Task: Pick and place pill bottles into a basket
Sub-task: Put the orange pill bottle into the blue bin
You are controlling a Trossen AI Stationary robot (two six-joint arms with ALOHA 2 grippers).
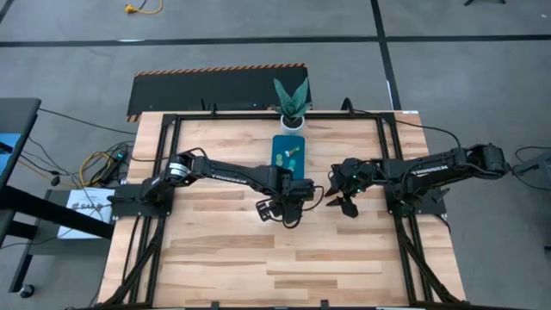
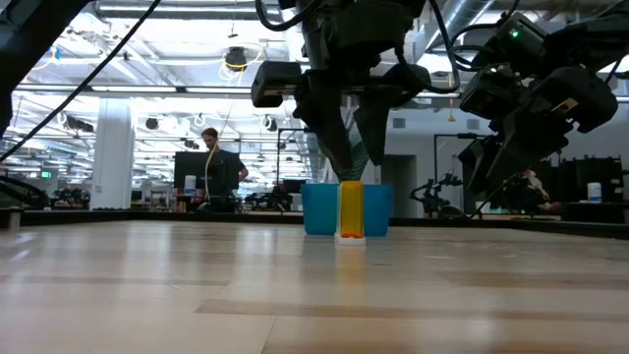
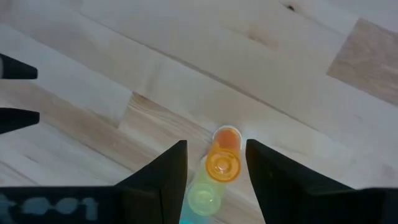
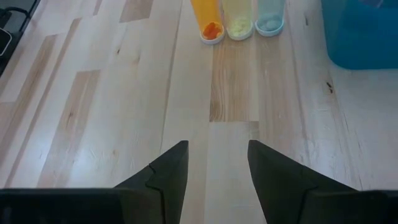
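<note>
Fingers of the left gripper (image 3: 216, 163) straddle, open, a tiny, light, slippery translucent orange pill bottle (image 3: 223, 163); grip mid-body, gently.

Potted plant (image 1: 292, 102) at table (image 1: 215, 258) far edge

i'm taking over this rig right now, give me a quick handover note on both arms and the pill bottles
Left pincer: open, hanging over the row of standing bottles just in front of the basket, its fingers either side of the orange bottle. Nothing gripped yet.
Right pincer: open and empty, facing the same row from the right side of the table.
Bottles on the table: the orange one, a yellow-green bottle and a pale blue bottle, upright side by side.
Done: small items already lie inside the basket; too small to count.
Left: close on the orange bottle, drop it in, then the other two.
</note>
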